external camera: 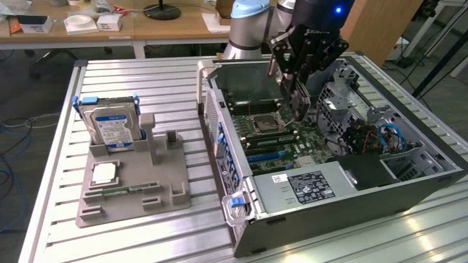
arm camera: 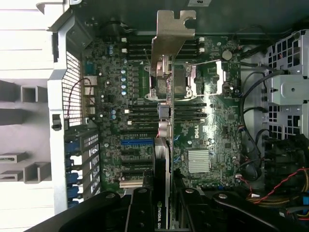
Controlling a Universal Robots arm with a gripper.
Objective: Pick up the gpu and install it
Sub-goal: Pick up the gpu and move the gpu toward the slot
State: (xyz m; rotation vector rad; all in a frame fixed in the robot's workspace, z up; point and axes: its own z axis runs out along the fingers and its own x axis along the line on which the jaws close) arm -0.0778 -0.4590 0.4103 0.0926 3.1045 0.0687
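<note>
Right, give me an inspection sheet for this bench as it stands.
Surface: slatted metal table, carrying an open computer case and a grey holder.
Job's things: gpu hanging edge-down over the motherboard.
Clutter: hard drive upright and memory stick in the holder.
Grippers: pincer shut on the gpu.
Cables: blue wires inside the case; loose cables on the floor.
Surroundings: wooden desks behind.
</note>
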